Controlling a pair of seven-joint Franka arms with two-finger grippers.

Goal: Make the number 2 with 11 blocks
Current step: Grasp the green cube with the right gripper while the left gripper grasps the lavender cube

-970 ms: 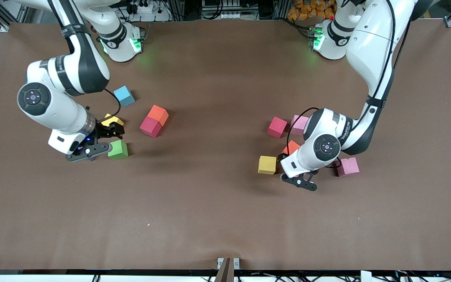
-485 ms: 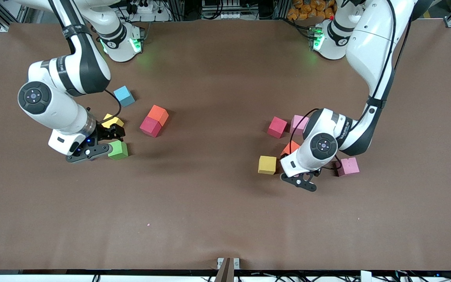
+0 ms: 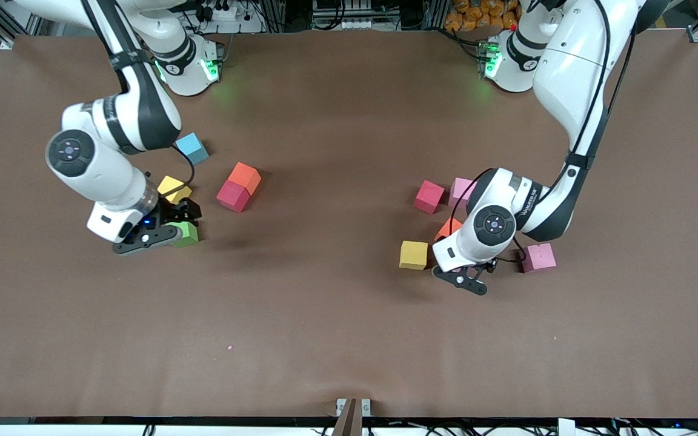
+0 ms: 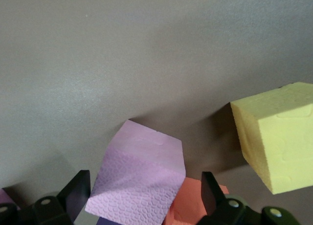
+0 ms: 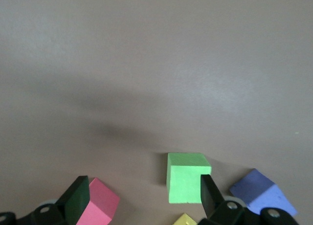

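The blocks are matte foam cubes with sharp edges and a fine pebbled skin, lying loose on the brown tabletop in two clusters, one by each hand. The left hand (image 4: 144,186) points down low over its cluster, fingers spread wide, holding nothing. A pale purple cube (image 4: 139,178) sits between the fingers, turned corner-on; whether either finger touches it is hard to tell. An orange cube (image 4: 193,210) lies against that one, a yellow cube (image 4: 276,142) just outside one finger, and farther out a pink cube (image 3: 538,257), a red cube (image 3: 429,197) and a second pink cube (image 3: 462,189). The right hand (image 5: 143,191) is also tipped downward and spread wide, empty. The green cube (image 5: 188,176) lies just inside one finger (image 5: 210,193). A deeper purple cube (image 5: 261,195) lies outside that finger, with a second yellow cube (image 3: 173,189) close by. Farther off are a touching red cube (image 3: 233,195) and orange cube (image 3: 245,177), and a light-blue cube (image 3: 192,148).
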